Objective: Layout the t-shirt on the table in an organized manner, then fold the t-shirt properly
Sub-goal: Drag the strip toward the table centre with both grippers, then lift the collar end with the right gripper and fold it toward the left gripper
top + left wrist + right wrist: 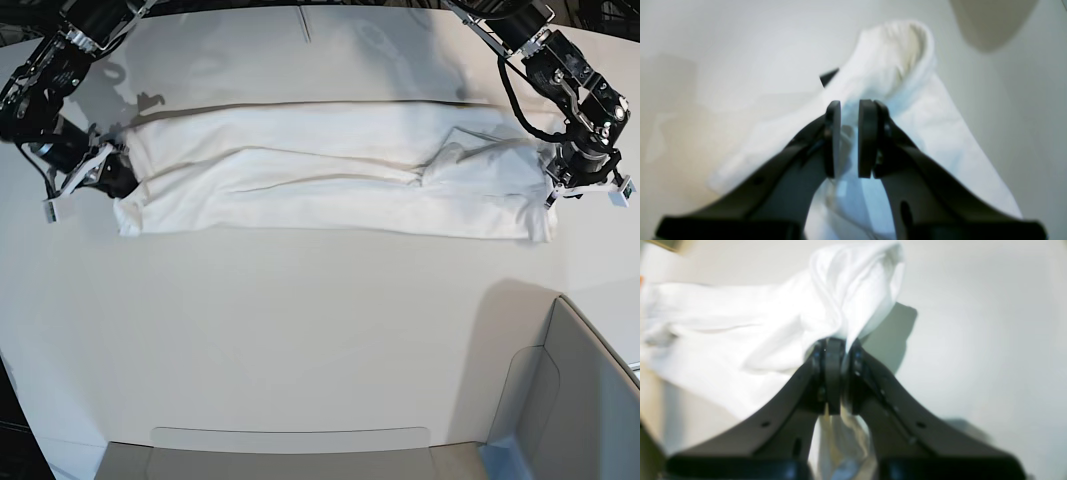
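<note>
At t-shirt [330, 180] ends, both pincers clamp cloth.

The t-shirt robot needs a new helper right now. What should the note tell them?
Left gripper: jaws shut on one end of the t-shirt.
Right gripper: jaws shut on the other end.
T-shirt: stretched into a long band across the far part of the table, between the two arms.
Done: shirt gripped at both ends and pulled out lengthwise.
Left: spread it flat and tidy, then fold it.
</note>
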`<state>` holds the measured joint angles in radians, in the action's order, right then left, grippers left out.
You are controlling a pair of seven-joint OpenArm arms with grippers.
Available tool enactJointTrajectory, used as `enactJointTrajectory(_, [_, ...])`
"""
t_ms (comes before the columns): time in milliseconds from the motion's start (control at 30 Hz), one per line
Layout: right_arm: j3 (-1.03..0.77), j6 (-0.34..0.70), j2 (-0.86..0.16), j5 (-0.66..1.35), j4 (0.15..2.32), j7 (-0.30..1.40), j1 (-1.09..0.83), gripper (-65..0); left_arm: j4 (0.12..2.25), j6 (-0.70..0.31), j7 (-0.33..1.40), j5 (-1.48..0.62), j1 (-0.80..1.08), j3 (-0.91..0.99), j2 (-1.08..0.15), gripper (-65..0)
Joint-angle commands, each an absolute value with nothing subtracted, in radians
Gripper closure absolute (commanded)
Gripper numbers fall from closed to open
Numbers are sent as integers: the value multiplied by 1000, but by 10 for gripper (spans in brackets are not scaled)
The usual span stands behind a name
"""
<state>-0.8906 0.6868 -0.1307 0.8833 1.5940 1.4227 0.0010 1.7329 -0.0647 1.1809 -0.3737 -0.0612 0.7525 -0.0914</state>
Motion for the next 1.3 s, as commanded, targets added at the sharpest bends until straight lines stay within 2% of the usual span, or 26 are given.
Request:
enactJointTrajectory(0, [-894,698,-160,892,1609,1396,35,0,1755,-64,1167,-381,-73,753,-105,-99])
enactJointTrajectory(233, [-877,698,-205,731,1643,1351,127,0,1755,-64,1167,-381,-73,754,-105,-99])
enactJointTrajectory(333, [-771,698,-197,722,1755,1354,117,0,1755,-64,1167,-381,-73,754,-119,-99])
enactJointTrajectory(633, [-423,698,-61,610,2040,1351,2,0,1755,-64,1161,-381,-77,754,-124,-99])
enactJointTrajectory(1000, [-191,698,-38,590,2048,1349,-8,0,1755,-64,1158,-380,-77,754,-124,-99])
enactJointTrajectory(1267, [87,698,-4,372,2040,1250,7,0,1753,-64,1158,-380,-81,750,-124,-99])
